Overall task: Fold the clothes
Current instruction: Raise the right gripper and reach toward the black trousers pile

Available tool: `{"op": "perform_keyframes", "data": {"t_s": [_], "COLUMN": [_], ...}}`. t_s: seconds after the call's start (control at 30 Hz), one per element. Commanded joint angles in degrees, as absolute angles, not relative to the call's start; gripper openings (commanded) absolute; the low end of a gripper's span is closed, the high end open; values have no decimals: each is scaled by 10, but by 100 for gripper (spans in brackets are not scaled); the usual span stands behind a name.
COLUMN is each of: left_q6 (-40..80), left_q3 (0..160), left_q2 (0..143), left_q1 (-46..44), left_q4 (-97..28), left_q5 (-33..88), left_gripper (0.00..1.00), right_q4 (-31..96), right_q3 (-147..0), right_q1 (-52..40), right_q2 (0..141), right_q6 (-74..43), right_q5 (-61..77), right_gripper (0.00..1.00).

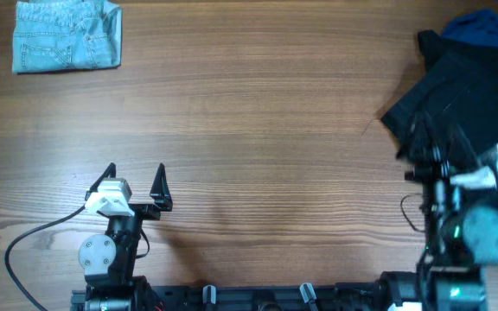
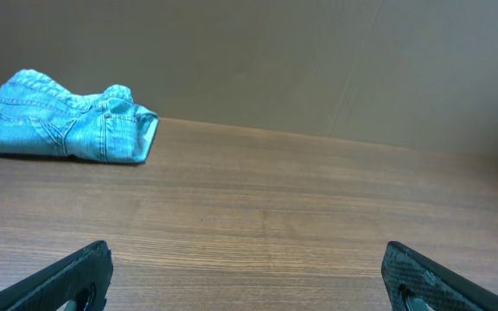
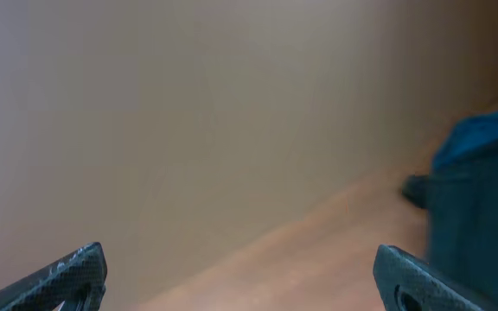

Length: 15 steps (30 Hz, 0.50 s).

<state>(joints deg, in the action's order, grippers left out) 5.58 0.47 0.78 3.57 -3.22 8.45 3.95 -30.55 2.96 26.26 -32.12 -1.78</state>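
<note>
- Spanning the whole overhead view, a brown wood-grain table (image 1: 258,112) runs its grain from left to right. In the left wrist view a plain beige wall (image 2: 318,60) rises behind its far edge.
- A wide stretch of bare wood lies between the 2 arms and reaches up to the far edge.
- The large black fabric shorts (image 1: 469,104) lie crumpled on the right side of the table, toward the far end, and the frame's right border cuts them off.
- A royal-blue fabric garment (image 1: 484,28) sits at the far-right corner, touching the far side of the shorts.
- A small folded light-blue denim garment (image 1: 67,34) lies at the far-left corner, well apart from the shorts.
- The left gripper (image 1: 135,173) hangs over bare wood near the front edge, with its 2 black fingers spread wide and holding nothing.
- The right gripper (image 1: 429,160) shows blurred above the near-left edge of the shorts. In the right wrist view its fingers stand wide apart with nothing between them. Whether they touch the fabric cannot be told.
- A black cable (image 1: 33,238) curves over the wood at the near left, beside the left arm's base.
</note>
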Motion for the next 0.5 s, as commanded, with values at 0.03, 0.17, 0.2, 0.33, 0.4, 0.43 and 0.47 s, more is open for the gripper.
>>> {"op": "perform_keyframes", "data": {"t_s": [0.03, 0.17, 0.2, 0.33, 0.4, 0.43, 0.47], "left_q6": [45, 45, 45, 45, 45, 45, 45], "left_q3": [3, 3, 3, 3, 3, 3, 3], "left_q2": [2, 2, 2, 2, 2, 2, 2], "left_q1": [40, 40, 40, 40, 40, 40, 40], "left_q4": [-35, -35, -35, -35, -35, -35, -35], "left_q5": [96, 96, 96, 96, 96, 96, 96], "left_gripper": [100, 100, 100, 100, 100, 100, 100], "right_q4": [129, 218, 242, 326, 354, 371, 394], "right_q3": [-440, -548, -575, -684, -721, -739, -762], "right_q1": [32, 32, 32, 34, 34, 34, 35], "right_q2": [433, 571, 602, 739, 784, 807, 833], "right_q6": [-188, -180, -178, -159, -152, -150, -150], "right_q5": [-38, -78, -80, -79, -79, -79, -79], "right_gripper": [100, 100, 100, 100, 100, 100, 100]}}
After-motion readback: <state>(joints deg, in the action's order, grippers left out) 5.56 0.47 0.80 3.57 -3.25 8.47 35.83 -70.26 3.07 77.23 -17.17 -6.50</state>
